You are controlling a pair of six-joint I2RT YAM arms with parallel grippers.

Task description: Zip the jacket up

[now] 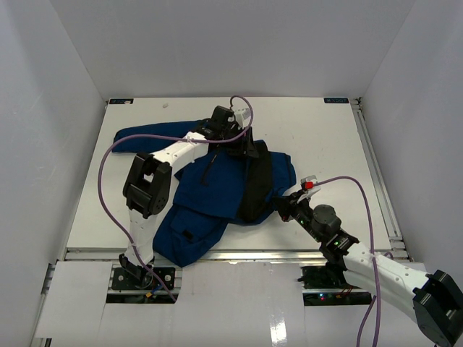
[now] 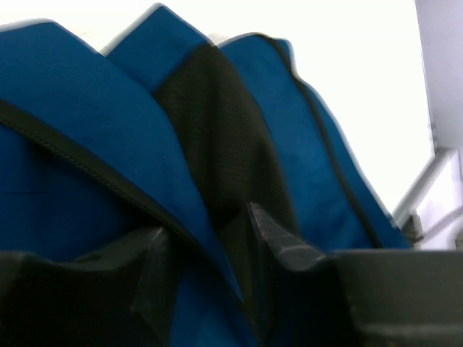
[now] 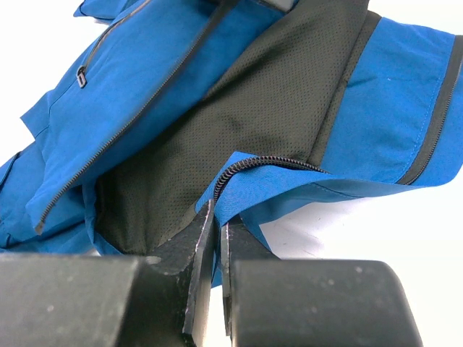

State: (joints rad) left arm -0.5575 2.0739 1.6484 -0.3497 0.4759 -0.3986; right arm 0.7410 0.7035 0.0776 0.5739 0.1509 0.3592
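Alignment step: the right tool is clamped on the jacket hem; the left tool, apart around a zipper edge, must close next.

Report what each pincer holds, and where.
Right pincer pinches the jacket by its front edge, beside the zipper end. Left pincer straddles a zipper edge, open.

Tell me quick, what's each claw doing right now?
Left gripper: open, straddling a front edge of the jacket.
Right gripper: closed, pinching the jacket by its edge.
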